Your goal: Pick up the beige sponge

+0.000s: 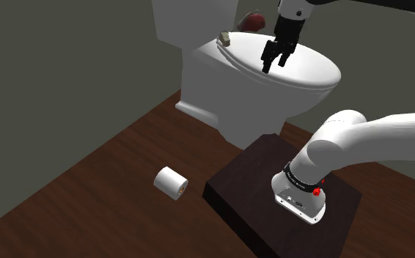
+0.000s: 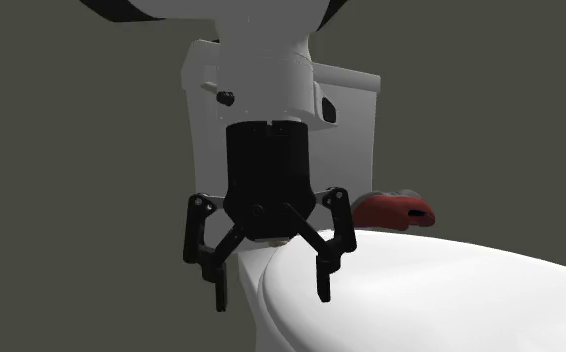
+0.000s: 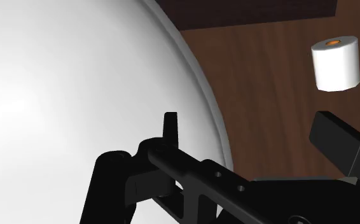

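The black gripper (image 1: 273, 67) hangs over the closed white toilet lid (image 1: 309, 69), near the lid's rear half. Its fingers (image 2: 323, 285) are spread wide with nothing between them. In the second exterior view their tips sit at about the level of the lid's front rim, and contact with the lid cannot be told.

The beige sponge (image 1: 226, 38) lies at the lid's back edge, just before the tank (image 1: 191, 22), toward the shoulder view's left and apart from the gripper. A red object (image 2: 396, 208), whose kind is unclear, rests at the lid's back edge on the other side, also close to the tank.

On the dark wood floor (image 1: 103, 168) a white toilet paper roll (image 1: 171, 182) lies on its side, to the left of the dark box stand (image 1: 235, 187) in the shoulder view. In the wrist view the roll appears beyond the lid's curved rim.
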{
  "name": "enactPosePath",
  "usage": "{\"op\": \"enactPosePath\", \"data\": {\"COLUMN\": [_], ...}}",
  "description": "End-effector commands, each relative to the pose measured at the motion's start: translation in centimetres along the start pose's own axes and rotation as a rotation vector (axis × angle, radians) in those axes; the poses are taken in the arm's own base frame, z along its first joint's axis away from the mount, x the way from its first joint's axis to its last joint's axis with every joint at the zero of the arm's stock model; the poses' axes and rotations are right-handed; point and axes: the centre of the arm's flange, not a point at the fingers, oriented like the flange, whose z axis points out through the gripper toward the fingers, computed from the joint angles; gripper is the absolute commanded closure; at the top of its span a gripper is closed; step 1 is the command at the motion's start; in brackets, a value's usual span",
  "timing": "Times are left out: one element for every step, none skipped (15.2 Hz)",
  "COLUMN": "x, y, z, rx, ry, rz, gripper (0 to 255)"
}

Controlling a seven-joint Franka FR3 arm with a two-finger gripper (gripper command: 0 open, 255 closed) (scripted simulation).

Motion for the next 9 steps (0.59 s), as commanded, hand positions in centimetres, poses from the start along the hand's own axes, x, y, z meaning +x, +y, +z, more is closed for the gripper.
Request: {"op": "enactPosePath", "data": {"x": [0.0, 1.1, 2.3, 3.4, 4.6, 5.7, 6.8, 8.0, 9.1], "y": [0.0, 0.2, 0.4, 0.6, 0.9, 1.1, 1.3, 1.5, 1.8], "z": [0.0, 0.0, -0.1, -0.1, -0.2, -0.3, -0.4, -0.5, -0.6], "rx": [0.000, 0.005, 0.009, 0.014, 0.018, 0.023, 0.028, 0.032, 0.037], "ry": [0.000, 0.011, 0.022, 0.033, 0.043, 0.054, 0.065, 0.076, 0.087], "rz": [0.000, 0.003, 0.006, 0.009, 0.012, 0.015, 0.018, 0.021, 0.023], "gripper": [0, 0, 0, 0, 0, 0, 0, 0, 0]}}
